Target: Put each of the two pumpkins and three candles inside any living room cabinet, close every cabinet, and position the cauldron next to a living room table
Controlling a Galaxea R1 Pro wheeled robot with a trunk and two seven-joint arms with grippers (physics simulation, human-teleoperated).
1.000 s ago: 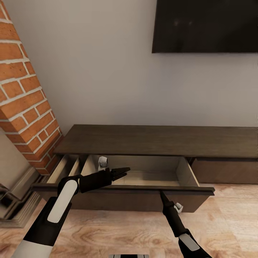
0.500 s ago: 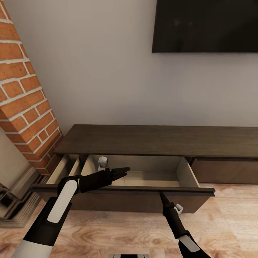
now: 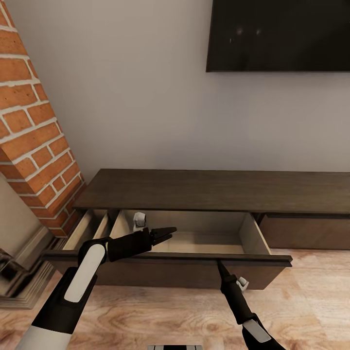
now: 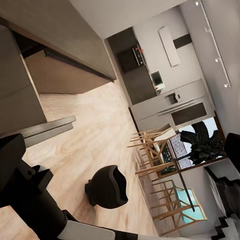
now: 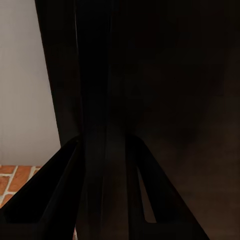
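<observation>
The cabinet (image 3: 209, 190) is a long, low dark-brown unit against the wall under the TV. One wide drawer (image 3: 167, 257) is pulled out, and the part of its pale wood floor that I can see is bare. My left gripper (image 3: 168, 233) hovers over the drawer's left half, its fingertips wide apart with nothing between them. My right gripper (image 3: 219, 264) is closed on the top lip of the drawer front. In the right wrist view its fingers (image 5: 105, 125) stand apart with dark wood between them. A round black pot, the cauldron (image 4: 107, 187), stands on the plank floor.
A brick fireplace (image 3: 34, 146) with a stone hearth (image 3: 19, 272) flanks the cabinet on the left. A black TV (image 3: 279, 34) hangs above. A second drawer (image 3: 306, 232) at the right is closed. Light plank floor (image 3: 160, 316) lies before the cabinet. A kitchen and wooden chairs (image 4: 155, 150) lie beyond.
The drawer front and my right gripper have crept very slightly toward me. My left arm has held still.
</observation>
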